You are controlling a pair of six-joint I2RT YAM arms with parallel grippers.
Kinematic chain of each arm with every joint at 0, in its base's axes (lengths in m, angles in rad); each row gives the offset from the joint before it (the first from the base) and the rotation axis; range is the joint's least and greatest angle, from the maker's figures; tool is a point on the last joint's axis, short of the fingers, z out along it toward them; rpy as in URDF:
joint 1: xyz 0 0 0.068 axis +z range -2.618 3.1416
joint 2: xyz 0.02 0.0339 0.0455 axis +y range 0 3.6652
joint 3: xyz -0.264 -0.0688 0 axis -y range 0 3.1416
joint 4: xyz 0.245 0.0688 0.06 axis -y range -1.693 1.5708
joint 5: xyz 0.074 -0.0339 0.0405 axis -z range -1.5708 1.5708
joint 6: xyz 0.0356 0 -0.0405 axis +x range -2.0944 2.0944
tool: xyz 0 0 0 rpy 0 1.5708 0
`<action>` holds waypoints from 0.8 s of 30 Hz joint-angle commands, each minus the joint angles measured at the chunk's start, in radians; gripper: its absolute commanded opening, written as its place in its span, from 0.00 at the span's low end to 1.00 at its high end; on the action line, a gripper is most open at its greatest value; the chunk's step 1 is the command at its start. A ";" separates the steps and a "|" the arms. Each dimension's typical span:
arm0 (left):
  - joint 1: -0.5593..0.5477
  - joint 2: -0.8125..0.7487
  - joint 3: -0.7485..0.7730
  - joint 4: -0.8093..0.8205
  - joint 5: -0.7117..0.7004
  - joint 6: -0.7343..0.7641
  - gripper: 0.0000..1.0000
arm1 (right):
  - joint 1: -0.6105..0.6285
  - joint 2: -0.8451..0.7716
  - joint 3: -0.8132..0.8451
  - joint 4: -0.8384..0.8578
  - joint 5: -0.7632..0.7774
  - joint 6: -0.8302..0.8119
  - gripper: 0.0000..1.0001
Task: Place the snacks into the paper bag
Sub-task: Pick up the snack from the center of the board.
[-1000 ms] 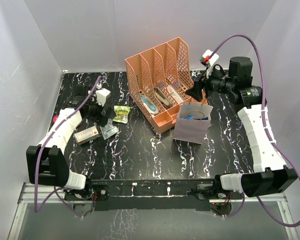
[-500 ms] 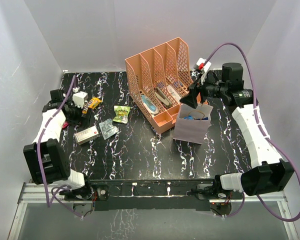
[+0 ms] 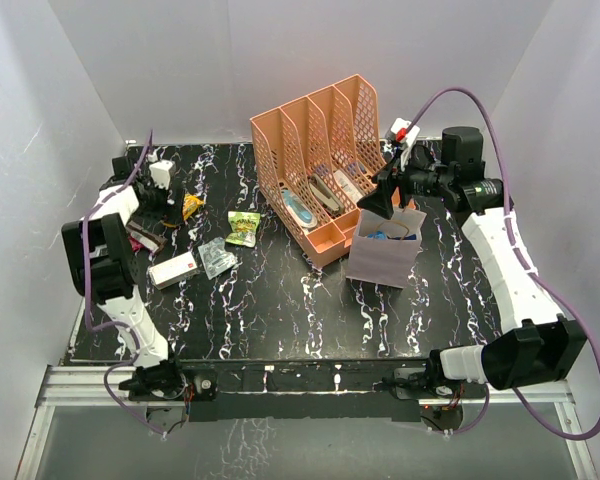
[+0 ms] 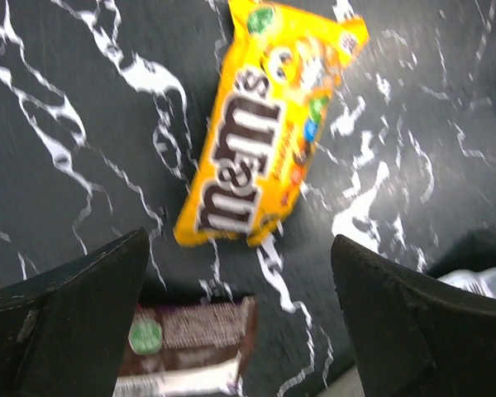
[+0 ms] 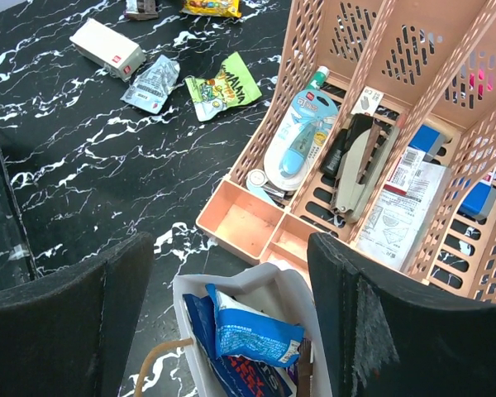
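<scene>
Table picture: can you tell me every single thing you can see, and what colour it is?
Table: one, black with white veins.
File organiser: one, peach, far middle; blue-white tool inside.
Paper bag: one, greyish-mauve, at the organiser's near right corner.
Blue packets: count unclear, inside the bag.
M&M's packet: one, yellow, far left.
Brown-white packet: one, beside the M&M's packet.
Green packet: one, left of the organiser.
Clear wrapper: one, silvery, next to the green packet.
Small box: one, white with red, left of the clear wrapper.
Left gripper: one, black, open above the M&M's packet.
Right gripper: one, black, open above the bag.
</scene>
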 commanded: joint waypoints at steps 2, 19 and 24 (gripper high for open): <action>-0.003 0.099 0.148 0.005 0.077 0.027 0.88 | 0.006 0.008 -0.002 0.041 -0.009 -0.022 0.79; -0.054 0.179 0.146 -0.066 0.012 0.141 0.65 | 0.007 0.041 -0.010 0.025 0.024 -0.035 0.80; -0.055 0.138 0.082 -0.041 0.016 0.154 0.54 | 0.008 0.052 0.015 0.025 0.022 -0.021 0.80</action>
